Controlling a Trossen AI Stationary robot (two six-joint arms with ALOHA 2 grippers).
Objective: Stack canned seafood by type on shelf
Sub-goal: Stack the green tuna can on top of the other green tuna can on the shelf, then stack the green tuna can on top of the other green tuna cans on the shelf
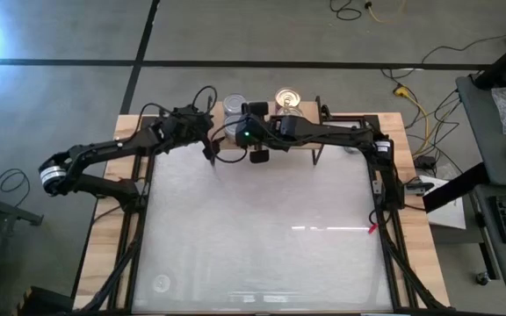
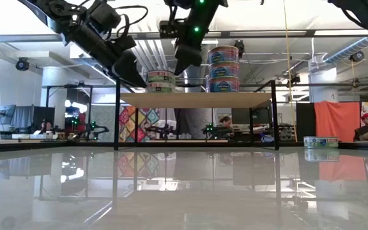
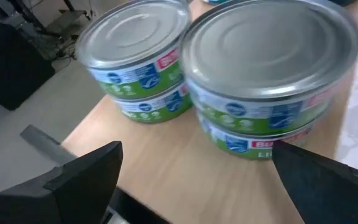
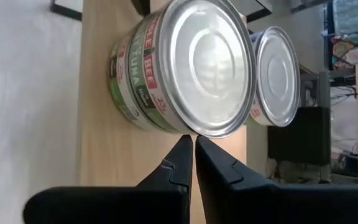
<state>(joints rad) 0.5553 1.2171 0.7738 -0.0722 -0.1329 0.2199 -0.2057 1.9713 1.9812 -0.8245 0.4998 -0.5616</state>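
The canned seafood sits on the shelf at the table's far edge: nearest the left gripper, whose fingers stand wide apart and empty, two silver-topped green-label stacks stand side by side, each two tins high. The right gripper, fingers pressed together on nothing, hovers just beside the nearer green stack. Farther along stands a taller blue-label stack with a gold pull-ring top. Judgement: tins rigid, dense, smooth-walled and slippery; grip across the side wall, below the rim.
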